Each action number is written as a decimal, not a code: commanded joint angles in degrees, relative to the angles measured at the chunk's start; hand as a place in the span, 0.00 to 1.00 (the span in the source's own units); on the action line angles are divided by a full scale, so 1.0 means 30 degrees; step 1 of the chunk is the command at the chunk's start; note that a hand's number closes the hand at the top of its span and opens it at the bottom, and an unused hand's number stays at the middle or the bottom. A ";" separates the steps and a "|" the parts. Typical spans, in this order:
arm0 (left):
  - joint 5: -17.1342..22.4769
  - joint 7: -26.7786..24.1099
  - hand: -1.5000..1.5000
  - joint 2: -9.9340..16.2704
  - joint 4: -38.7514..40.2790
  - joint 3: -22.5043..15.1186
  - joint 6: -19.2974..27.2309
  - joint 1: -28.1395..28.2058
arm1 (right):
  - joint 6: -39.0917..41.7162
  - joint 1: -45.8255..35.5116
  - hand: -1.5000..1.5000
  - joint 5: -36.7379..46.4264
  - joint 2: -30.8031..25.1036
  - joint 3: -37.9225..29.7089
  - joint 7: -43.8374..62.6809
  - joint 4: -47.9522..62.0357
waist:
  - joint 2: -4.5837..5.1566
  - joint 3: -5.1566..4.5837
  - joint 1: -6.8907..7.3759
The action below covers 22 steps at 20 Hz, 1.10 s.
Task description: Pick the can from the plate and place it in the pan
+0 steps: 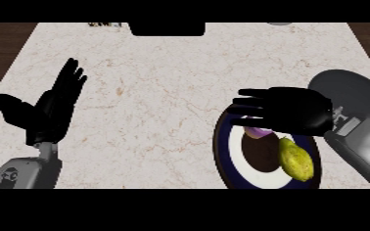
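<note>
A dark-rimmed plate (pixel 225 164) with a white inside lies at the lower right of the counter. On it rests the can (pixel 262 154), a purple, rounded shape that my hand partly hides. A yellow-green pear (pixel 296 160) lies beside it on the right. My right hand (pixel 292 110) hovers over the plate's far edge, open, fingers straight and pointing left, holding nothing. The grey pan (pixel 345 89) sits at the right edge, just beyond that hand. Open and fingers up, my left hand (pixel 54 105) rests at the far left.
A black object (pixel 166 28) stands at the counter's far edge in the middle, with a small grey thing (pixel 280 23) to its right. Dark wood (pixel 11 44) borders the marble counter (pixel 151 98) on the left.
</note>
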 commanded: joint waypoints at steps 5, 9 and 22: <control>-0.0271 0.0347 0.50 -0.0715 0.0355 0.0459 -0.0247 -0.0461 | 0.0271 0.0036 0.00 0.2563 0.1914 0.0081 -0.1148 0.1838 | 0.0018 0.0003 0.0021; -0.0550 0.0503 0.50 -0.0253 -0.0585 0.0977 -0.0462 0.0009 | 0.0199 -0.0846 0.00 0.3030 0.3020 -0.0357 -0.1922 0.3492 | 0.0019 0.0003 0.0069; -0.1227 0.0363 0.50 -0.1247 0.0418 0.0977 -0.0878 -0.0721 | -0.1003 -0.0665 0.00 0.5599 0.5792 0.0188 -0.2245 0.7360 | 0.0060 0.0003 0.0045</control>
